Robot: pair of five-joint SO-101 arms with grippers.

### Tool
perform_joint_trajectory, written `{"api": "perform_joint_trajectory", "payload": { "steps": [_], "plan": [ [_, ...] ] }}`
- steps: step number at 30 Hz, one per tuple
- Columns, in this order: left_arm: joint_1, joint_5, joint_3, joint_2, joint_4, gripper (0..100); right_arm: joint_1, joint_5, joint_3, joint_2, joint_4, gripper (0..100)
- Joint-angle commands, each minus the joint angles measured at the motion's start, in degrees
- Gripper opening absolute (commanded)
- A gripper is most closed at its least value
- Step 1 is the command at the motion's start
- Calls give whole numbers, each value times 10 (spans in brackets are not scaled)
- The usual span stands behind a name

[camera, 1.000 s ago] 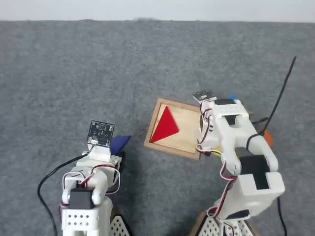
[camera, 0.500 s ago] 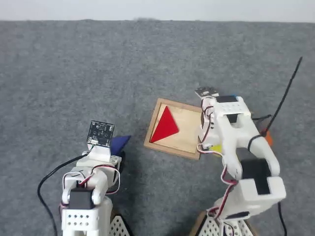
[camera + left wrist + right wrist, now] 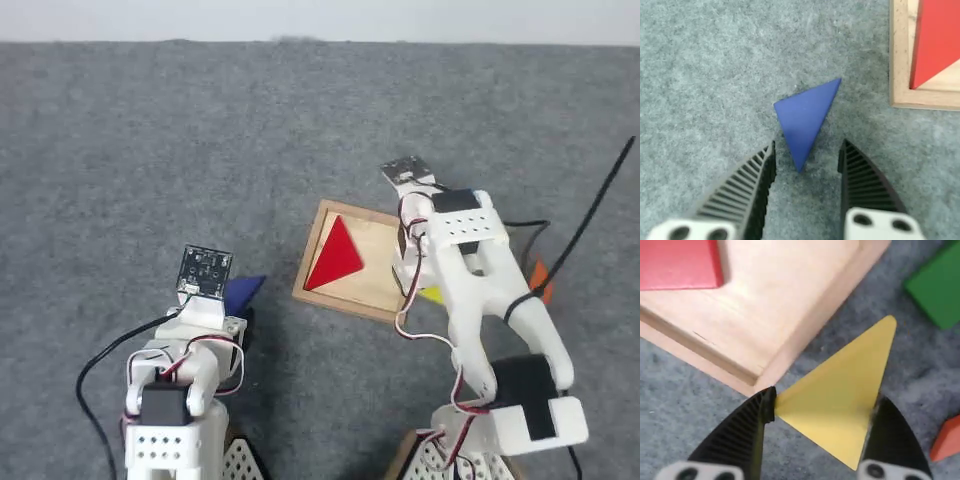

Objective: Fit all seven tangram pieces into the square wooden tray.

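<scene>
Since only the flat red triangle (image 3: 335, 255) lies in the square wooden tray (image 3: 347, 306), against its left wall, six pieces remain to be fitted by my count. Right gripper (image 3: 825, 400) pinches the flat yellow triangle (image 3: 840, 400), one finger on its point and the other on the opposite edge; the piece is held above the grey felt mat (image 3: 150, 150) just off the tray's near right corner, probably gripped there so it can go over the rim. A green block (image 3: 937, 285) and an orange piece (image 3: 945, 440) lie farther right. Left gripper (image 3: 807, 145) hangs spread, jaws apart on either side of the blue triangle's (image 3: 806, 117) near tip, touching neither side, well left of the tray, apparently lined up for the following pick.
</scene>
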Motion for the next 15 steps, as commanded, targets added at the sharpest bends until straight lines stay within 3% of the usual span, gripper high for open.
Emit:
{"api": "perform_joint_trajectory", "payload": {
  "steps": [1, 7, 15],
  "plan": [
    [3, 6, -6, -11, 1, 200, -12, 0, -97, -29, 44, 183],
    [3, 6, -6, -11, 1, 200, -41, 67, -241, 73, 106, 183],
    [3, 6, -6, -11, 1, 200, -82, 190, -348, 224, 102, 183]
  ]
}}
